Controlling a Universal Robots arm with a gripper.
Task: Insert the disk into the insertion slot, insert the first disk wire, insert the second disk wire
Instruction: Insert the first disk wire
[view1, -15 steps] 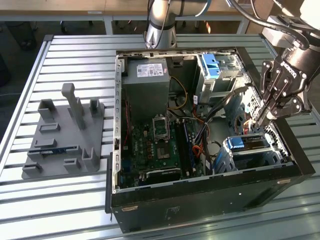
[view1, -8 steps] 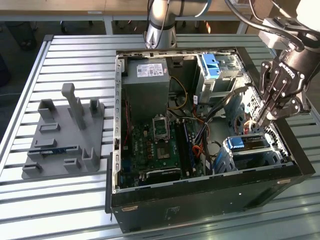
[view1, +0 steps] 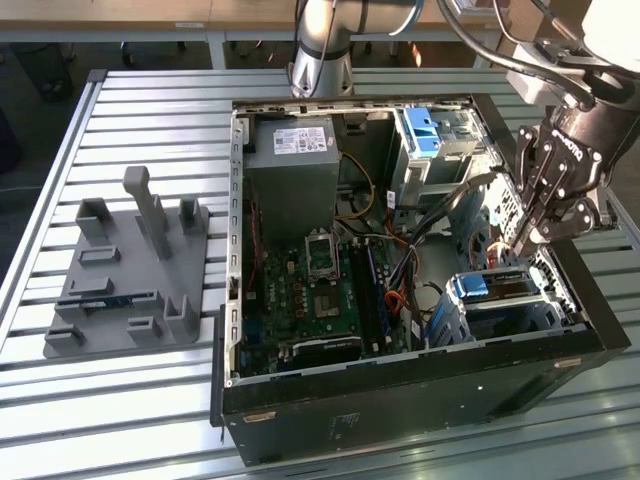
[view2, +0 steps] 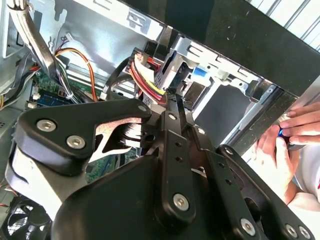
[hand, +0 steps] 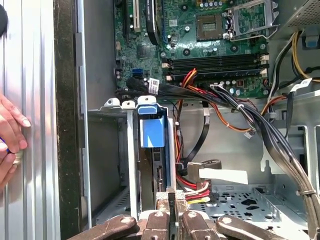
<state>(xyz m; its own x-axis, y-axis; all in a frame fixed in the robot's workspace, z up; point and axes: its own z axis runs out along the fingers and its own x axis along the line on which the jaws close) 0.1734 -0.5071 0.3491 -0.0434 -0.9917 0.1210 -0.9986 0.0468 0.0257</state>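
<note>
The disk (view1: 500, 287) sits in the insertion slot (view1: 500, 322) at the exterior view's right, its blue tab (view1: 468, 288) facing the motherboard. In the first wrist view the disk (hand: 159, 175) stands edge-on inside the slot (hand: 107, 150), under the blue tab (hand: 151, 127). My gripper (view1: 528, 243) hangs just above the disk's far end. Its fingers meet at the end of a red-and-yellow disk wire (hand: 197, 189) close to the disk. In the second wrist view the gripper (view2: 172, 95) pinches where that wire (view2: 145, 80) ends. My gripper (hand: 170, 197) looks shut.
A grey power supply (view1: 290, 160) and a taller cage with a light-blue piece (view1: 425, 130) stand at the case's back. A black cable bundle (hand: 240, 110) crosses above the motherboard (view1: 315, 290). A person's hand (hand: 10, 130) rests outside the case wall. A grey fixture (view1: 130, 270) lies on the table.
</note>
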